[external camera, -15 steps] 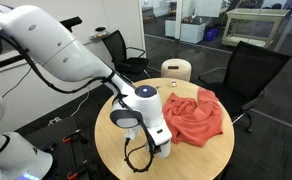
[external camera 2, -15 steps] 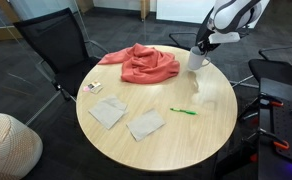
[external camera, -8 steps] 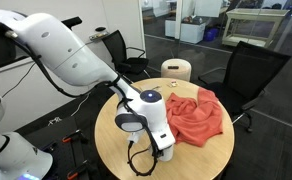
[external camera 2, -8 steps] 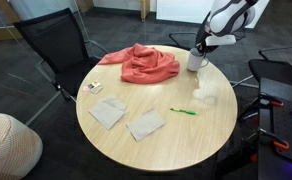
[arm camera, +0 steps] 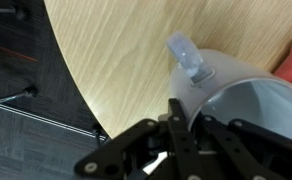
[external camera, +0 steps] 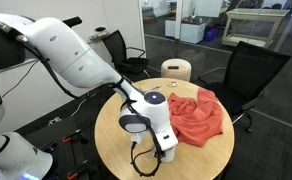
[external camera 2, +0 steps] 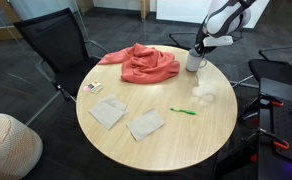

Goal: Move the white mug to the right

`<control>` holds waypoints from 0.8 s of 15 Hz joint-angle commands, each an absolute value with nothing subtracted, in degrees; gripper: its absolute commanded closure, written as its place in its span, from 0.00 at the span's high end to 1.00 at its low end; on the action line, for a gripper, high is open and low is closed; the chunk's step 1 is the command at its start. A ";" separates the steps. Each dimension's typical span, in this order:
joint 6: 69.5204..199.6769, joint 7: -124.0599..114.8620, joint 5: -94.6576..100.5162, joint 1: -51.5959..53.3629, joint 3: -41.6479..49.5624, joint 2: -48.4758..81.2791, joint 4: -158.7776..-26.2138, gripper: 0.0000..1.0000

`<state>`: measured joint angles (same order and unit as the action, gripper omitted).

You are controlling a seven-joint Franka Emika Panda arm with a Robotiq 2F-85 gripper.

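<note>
The white mug (external camera 2: 195,63) stands at the far edge of the round wooden table (external camera 2: 156,150), just beside the red cloth (external camera 2: 141,62). My gripper (external camera 2: 199,50) comes down on it from above. In the wrist view the mug (arm camera: 241,100) fills the right side, its handle (arm camera: 186,58) pointing up, and my gripper (arm camera: 181,125) is shut on its rim, one finger outside the wall and one inside. In an exterior view my gripper (external camera: 165,148) hides most of the mug near the table's front edge.
Two flat greyish paper pieces (external camera 2: 108,112) (external camera 2: 146,124), a green pen (external camera 2: 183,111) and a small card (external camera 2: 92,88) lie on the table. The red cloth (external camera: 196,118) covers one side. Black chairs (external camera: 248,70) and a cream pouf (external camera: 176,69) stand around the table.
My gripper with the mug has come down slightly; the arm has otherwise hardly moved.
</note>
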<state>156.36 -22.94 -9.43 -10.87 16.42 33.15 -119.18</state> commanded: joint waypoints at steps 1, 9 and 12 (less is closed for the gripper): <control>154.02 -23.75 -10.30 -10.97 16.83 33.04 -117.41 0.03; 155.43 -23.40 -9.81 -10.44 17.44 29.50 -119.85 0.67; 155.47 -22.84 -9.31 -9.95 17.50 25.23 -122.82 0.91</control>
